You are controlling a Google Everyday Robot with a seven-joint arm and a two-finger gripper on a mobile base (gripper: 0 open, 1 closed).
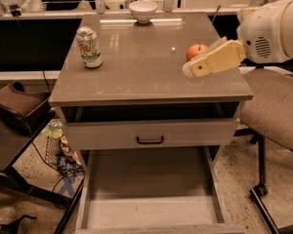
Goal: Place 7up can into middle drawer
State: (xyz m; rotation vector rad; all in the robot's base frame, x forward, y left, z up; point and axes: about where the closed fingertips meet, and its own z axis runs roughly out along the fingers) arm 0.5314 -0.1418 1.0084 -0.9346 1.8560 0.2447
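The 7up can (89, 47), white and green with a silvery top, stands upright at the back left of the cabinet top (136, 77). My gripper (198, 68), pale yellow on a white arm (276, 28), reaches in from the right above the top's right side, far right of the can and just in front of the apple. It holds nothing that I can see. The middle drawer (149, 179) is pulled out below, with a flat bare floor.
An orange-red apple (194, 50) sits partly behind the gripper. A white bowl (142, 9) stands at the back centre. A drawer front with a black handle (150, 140) is above the open drawer. An office chair (276, 106) stands right. Clutter (58, 145) lies on the floor left.
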